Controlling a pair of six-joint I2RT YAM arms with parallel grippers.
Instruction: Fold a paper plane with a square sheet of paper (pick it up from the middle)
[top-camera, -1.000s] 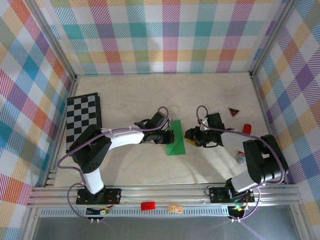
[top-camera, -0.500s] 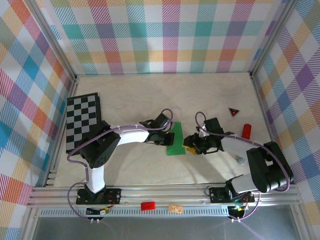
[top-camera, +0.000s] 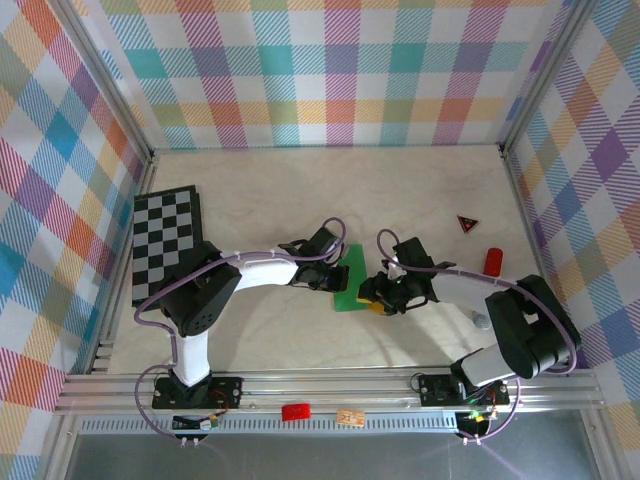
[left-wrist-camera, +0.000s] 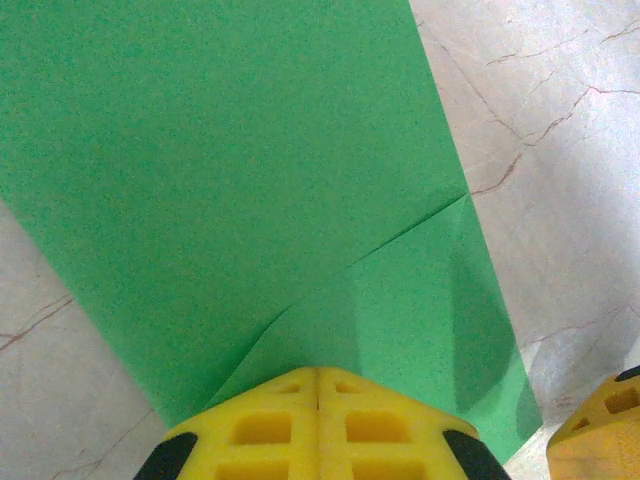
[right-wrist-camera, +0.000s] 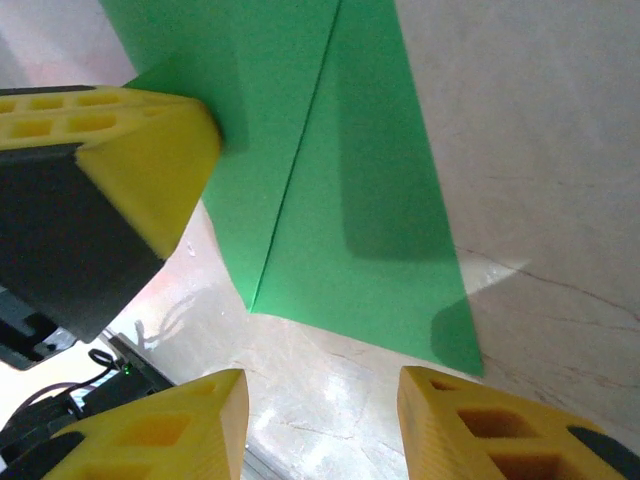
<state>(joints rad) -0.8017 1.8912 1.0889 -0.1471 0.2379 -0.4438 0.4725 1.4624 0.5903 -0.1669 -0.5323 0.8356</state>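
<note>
Right gripper closer — creased, matte green paper; pointed flap

The sheet of paper looks matt and smooth; the tabletop is marble-veined and faintly glossy.

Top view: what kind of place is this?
Probably a robot test cell in a lab: plaid fabric walls on aluminium framing, a marble-look tabletop with props like the chessboard.

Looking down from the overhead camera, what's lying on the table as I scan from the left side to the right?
checkered board → green paper → small red-and-black triangle → red cylinder
</note>
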